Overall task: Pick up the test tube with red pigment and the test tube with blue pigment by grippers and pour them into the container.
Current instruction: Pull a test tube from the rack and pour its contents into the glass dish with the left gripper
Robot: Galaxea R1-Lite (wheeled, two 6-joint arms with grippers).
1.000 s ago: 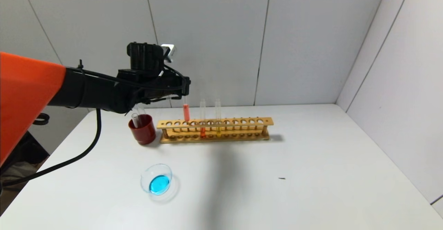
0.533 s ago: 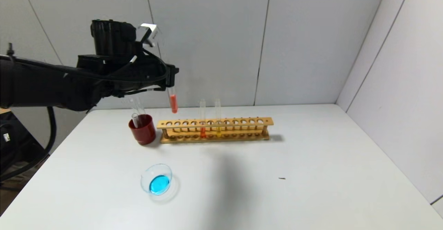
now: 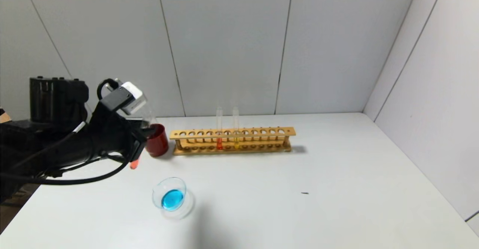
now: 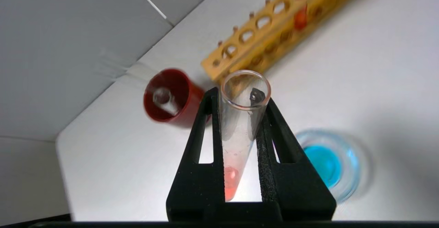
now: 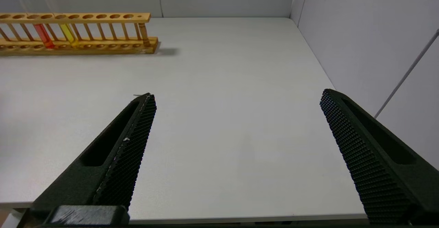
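Observation:
My left gripper (image 3: 140,144) is shut on the test tube with red pigment (image 3: 134,163), whose round bottom holds a little orange-red liquid. It hangs above the table, just in front of the dark red cup and back-left of the container (image 3: 169,194). The container is a shallow clear glass dish with blue liquid pooled in it. In the left wrist view the tube (image 4: 236,145) is clamped between the black fingers (image 4: 205,125), with the dish (image 4: 325,163) beside them. No tube with blue liquid is in view. My right gripper (image 5: 238,96) is open and empty over bare table.
A dark red cup (image 3: 158,141) holding a clear tube (image 4: 164,99) stands at the left end of the wooden rack (image 3: 232,140). The rack holds a deeper red tube (image 3: 219,129) and a yellow tube (image 3: 235,127). Walls close the back and right.
My left gripper carried the orange-red tube left and nearer, to a spot in front of the red cup. The dish and rack stayed put.

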